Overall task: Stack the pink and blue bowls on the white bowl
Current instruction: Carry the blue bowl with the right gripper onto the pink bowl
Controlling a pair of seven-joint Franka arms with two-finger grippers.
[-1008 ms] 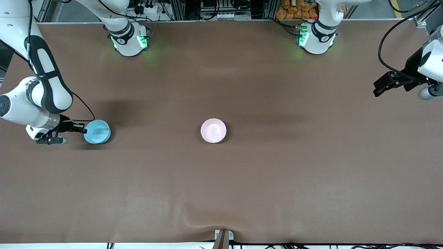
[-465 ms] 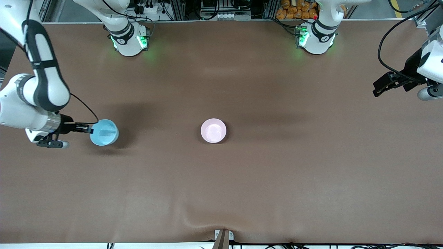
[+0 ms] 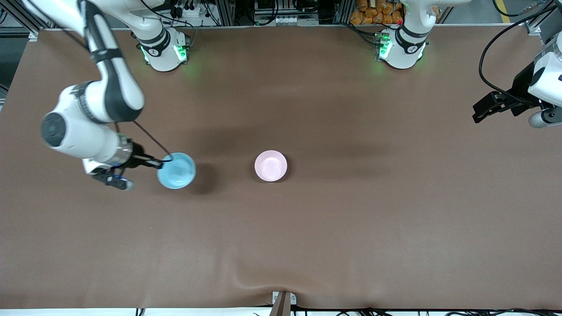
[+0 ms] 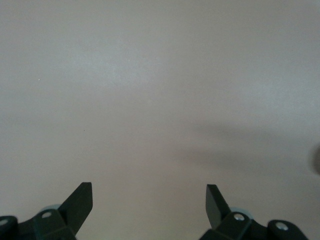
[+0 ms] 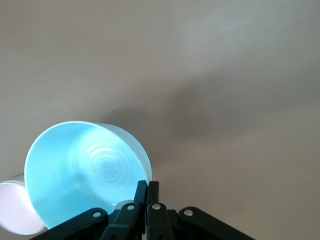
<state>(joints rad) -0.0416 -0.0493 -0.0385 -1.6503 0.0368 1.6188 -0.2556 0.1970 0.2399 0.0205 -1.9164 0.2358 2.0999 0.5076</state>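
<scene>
My right gripper (image 3: pixel 162 162) is shut on the rim of the light blue bowl (image 3: pixel 176 170) and holds it in the air over the table, toward the right arm's end. In the right wrist view the fingers (image 5: pixel 147 186) pinch the blue bowl's (image 5: pixel 85 170) wall, one inside and one outside. The pink bowl (image 3: pixel 271 165) stands upright at the table's middle, and the pink bowl's edge (image 5: pixel 14 212) also shows in the right wrist view. The white bowl is hidden. My left gripper (image 3: pixel 480 112) waits open over the left arm's end, with nothing between its fingers (image 4: pixel 148 192).
A brown cloth (image 3: pixel 351 228) covers the whole table. A small metal bracket (image 3: pixel 283 301) sits at the table edge nearest the front camera. The two arm bases (image 3: pixel 163 50) (image 3: pixel 401 48) stand along the edge farthest from it.
My right arm has lifted the blue bowl and carried it toward the pink bowl at the table's middle. The left arm and the pink bowl have not moved.
</scene>
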